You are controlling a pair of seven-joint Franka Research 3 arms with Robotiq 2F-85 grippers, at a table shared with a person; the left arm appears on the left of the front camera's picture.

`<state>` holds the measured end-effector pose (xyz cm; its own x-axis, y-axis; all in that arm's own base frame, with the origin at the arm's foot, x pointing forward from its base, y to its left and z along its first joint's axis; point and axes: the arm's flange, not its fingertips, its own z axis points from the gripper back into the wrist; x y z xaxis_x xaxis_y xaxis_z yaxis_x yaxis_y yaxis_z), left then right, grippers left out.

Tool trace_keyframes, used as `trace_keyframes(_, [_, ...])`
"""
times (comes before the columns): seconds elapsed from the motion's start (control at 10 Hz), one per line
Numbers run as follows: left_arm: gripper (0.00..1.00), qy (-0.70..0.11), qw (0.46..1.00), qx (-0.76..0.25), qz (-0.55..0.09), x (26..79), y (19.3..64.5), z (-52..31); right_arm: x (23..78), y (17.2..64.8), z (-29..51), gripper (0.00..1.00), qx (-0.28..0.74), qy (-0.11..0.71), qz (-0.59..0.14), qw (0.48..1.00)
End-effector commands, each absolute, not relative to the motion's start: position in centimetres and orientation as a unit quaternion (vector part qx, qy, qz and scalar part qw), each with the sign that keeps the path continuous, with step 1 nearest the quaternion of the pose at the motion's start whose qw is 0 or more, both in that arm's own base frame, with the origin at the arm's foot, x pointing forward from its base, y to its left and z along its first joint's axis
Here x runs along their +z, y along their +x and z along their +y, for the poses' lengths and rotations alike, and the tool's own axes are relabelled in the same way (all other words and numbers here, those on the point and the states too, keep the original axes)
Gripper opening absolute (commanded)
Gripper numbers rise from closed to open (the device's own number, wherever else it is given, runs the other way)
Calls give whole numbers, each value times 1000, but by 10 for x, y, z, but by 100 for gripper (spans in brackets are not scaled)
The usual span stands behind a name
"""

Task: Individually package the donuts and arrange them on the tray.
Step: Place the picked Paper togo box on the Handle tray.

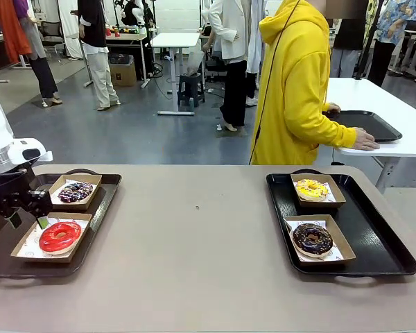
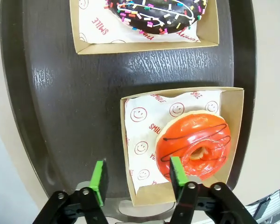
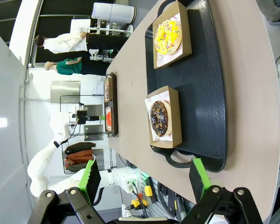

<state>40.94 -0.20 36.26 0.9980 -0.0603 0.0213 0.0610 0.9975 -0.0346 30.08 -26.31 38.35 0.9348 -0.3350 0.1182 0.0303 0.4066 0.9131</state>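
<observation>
The left gripper [image 2: 137, 179] hangs with jaws spread over the box wall beside the glossy red ring donut [image 2: 193, 146], which lies in its paper-lined brown cardboard box [image 2: 139, 193] on the left black plastic tray [image 2: 60, 116]. It grips nothing. The right gripper [image 3: 143, 179] is likewise spread and empty. Judged best practice: lift straight up, clear of the box wall, so the box does not shift.
</observation>
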Motion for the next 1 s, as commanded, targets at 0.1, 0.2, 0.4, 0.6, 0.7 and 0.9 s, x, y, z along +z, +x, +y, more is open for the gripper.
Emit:
trace_keyframes(0.1, [100, -30, 998, -46, -14, 368, 406, 7, 385, 301, -263, 100, -115, 539, -142, 822])
trace_keyframes(0.2, [100, -44, 998, -52, -14, 372, 406, 10, 385, 301, -263, 100, -115, 539, -142, 822])
trace_keyframes(0.4, [97, -120, 990, -74, -19, 387, 405, 23, 385, 301, -263, 100, -115, 539, -142, 822])
trace_keyframes(0.6, [97, -255, 963, -85, -31, 411, 405, 52, 385, 301, -263, 100, -115, 539, -142, 822])
trace_keyframes(0.7, [97, -318, 944, -72, -40, 422, 405, 76, 385, 301, -263, 100, -115, 539, -142, 822])
trace_keyframes(0.9, [97, -408, 909, -42, -72, 438, 401, 120, 385, 301, -263, 100, -115, 539, -142, 822])
